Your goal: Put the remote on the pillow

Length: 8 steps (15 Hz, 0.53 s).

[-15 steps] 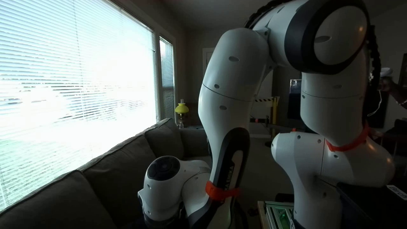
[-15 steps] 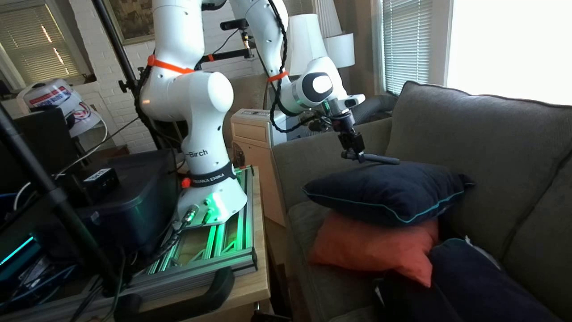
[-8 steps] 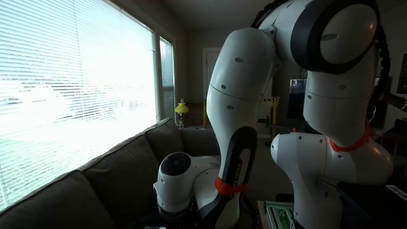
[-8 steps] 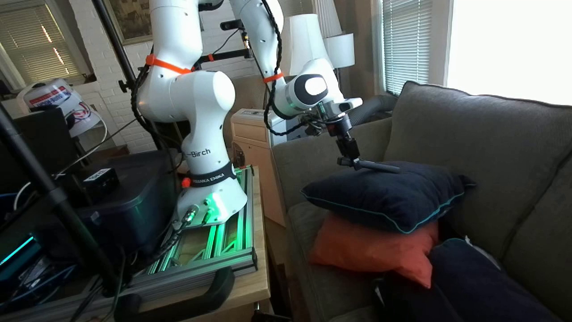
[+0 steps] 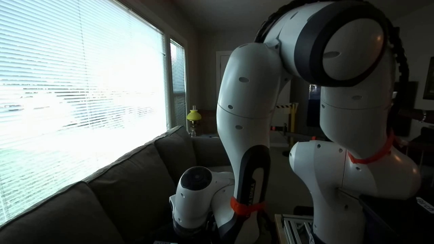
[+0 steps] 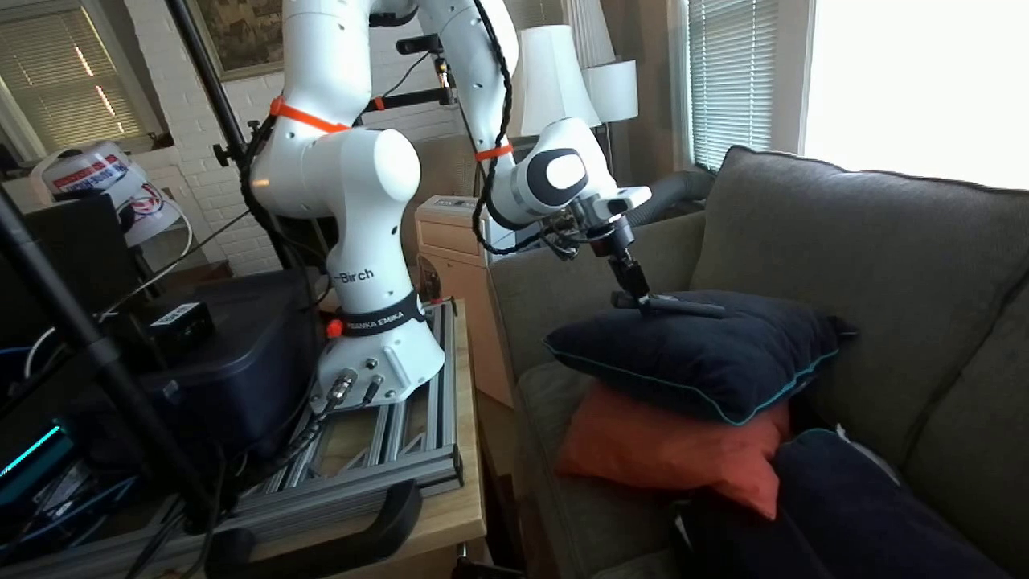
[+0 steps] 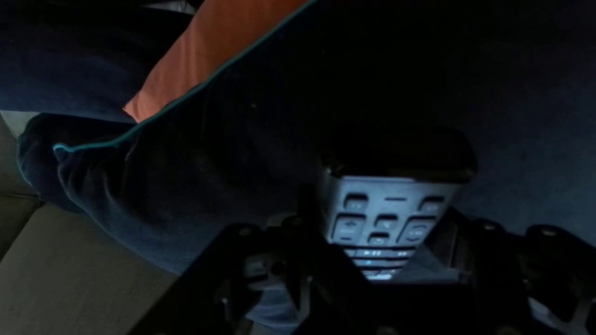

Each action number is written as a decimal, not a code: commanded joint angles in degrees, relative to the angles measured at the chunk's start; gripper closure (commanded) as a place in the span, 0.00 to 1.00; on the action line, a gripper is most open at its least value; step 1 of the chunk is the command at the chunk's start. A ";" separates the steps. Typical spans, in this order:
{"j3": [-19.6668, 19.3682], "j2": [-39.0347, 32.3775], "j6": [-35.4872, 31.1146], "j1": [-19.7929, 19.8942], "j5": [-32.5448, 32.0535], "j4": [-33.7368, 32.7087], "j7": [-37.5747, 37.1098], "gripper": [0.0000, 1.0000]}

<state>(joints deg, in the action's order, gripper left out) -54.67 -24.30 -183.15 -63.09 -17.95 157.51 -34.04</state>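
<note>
The remote [image 6: 687, 308], long and dark with a grey button face, is held by my gripper [image 6: 642, 304]. It lies low along the top of the dark blue pillow [image 6: 691, 354] and appears to touch it. In the wrist view the remote [image 7: 389, 209] sits between the two fingers [image 7: 309, 209], its button face towards the camera, with the dark pillow [image 7: 209, 163] beneath. The gripper looks shut on the remote's sides, though the picture is dark. In an exterior view showing the arm [image 5: 193, 200] from close by, remote and fingers are hidden.
The pillow rests on an orange pillow [image 6: 667, 442] on the grey couch [image 6: 868, 265]. Another dark pillow [image 6: 852, 507] lies beside them. The couch's armrest [image 6: 563, 281] stands behind the gripper. The arm's base is on a wooden table [image 6: 470, 482].
My gripper has come down with the remote, from just above the pillow onto its top. The pillow's front edge sits slightly lower. The green glow at the arm's base has gone out.
</note>
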 commanded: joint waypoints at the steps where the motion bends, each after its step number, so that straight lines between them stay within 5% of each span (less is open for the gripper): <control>1: 4.30 -5.01 -6.71 5.54 -0.77 0.05 -3.43 0.71; 2: 4.61 -5.58 -7.70 6.14 -0.77 0.10 -3.45 0.63; 3: 5.44 -6.35 -9.07 7.26 -0.77 0.14 -3.59 0.21; 8: 5.76 -9.31 -12.75 9.27 -0.41 0.17 -3.78 0.00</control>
<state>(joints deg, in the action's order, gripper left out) -49.10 -31.09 -192.90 -54.93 -17.95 157.68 -36.15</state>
